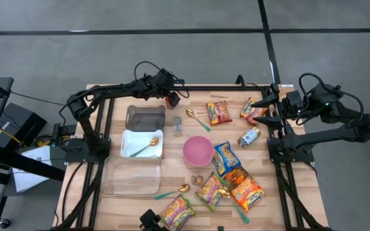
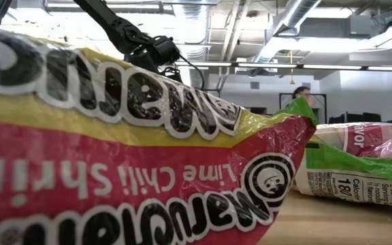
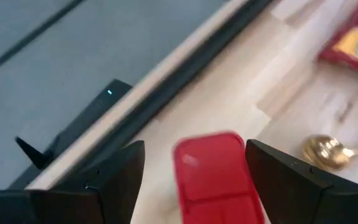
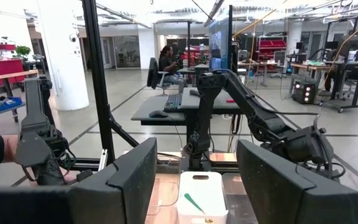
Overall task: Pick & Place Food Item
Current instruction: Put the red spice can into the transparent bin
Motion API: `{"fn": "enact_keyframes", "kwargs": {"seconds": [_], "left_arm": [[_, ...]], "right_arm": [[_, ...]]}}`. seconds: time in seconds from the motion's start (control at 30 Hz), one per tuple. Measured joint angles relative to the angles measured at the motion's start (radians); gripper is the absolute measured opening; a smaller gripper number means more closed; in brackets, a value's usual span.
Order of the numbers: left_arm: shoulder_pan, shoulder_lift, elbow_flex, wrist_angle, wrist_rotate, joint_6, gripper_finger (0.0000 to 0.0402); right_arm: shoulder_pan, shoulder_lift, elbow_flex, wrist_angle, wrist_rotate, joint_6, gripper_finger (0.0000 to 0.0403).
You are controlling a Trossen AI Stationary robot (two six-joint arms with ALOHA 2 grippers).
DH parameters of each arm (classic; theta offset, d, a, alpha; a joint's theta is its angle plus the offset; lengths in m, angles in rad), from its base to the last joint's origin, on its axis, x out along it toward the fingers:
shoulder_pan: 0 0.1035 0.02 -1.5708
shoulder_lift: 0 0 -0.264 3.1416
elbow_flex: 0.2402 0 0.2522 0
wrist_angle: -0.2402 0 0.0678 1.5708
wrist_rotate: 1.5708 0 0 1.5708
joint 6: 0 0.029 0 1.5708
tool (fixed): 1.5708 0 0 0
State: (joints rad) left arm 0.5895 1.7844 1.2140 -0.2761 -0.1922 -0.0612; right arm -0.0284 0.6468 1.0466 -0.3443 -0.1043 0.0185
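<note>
Landmark: the pink bowl [image 1: 198,150] sits near the middle of the table [image 1: 117,205].
Left gripper: the left gripper [image 3: 194,171] is past the bowl, near the far edge of the table. Its two fingers stand wide apart. A small red item [image 3: 216,177] sits between them. The fingers do not seem to squeeze it.
Red item: it looks like it lies on the wood at the far-left side of the bowl. A gold spoon [image 3: 328,151] lies close by, toward the bowl.
Right gripper: the right gripper [image 4: 194,180] waits at the far-right side of the bowl, by the table's edge. Its fingers are partly apart and hold nothing.
Other food: noodle packs [image 1: 227,183] lie on the near side of the bowl, and a white tray [image 1: 133,138] sits to the bowl's left.
Doing it well: the arm should probably keep the red item in the middle of the gap, go straight down, and close slowly so it does not slide away.
</note>
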Motion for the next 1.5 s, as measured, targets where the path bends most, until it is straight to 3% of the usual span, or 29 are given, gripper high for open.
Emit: {"fn": "enact_keyframes", "kwargs": {"seconds": [1.5], "left_arm": [[-0.018, 0.064, 0.0, -0.054, 0.028, -0.026, 0.0284]], "right_arm": [[0.001, 0.0, 0.0, -0.069, -0.001, -0.002, 0.0215]]}}
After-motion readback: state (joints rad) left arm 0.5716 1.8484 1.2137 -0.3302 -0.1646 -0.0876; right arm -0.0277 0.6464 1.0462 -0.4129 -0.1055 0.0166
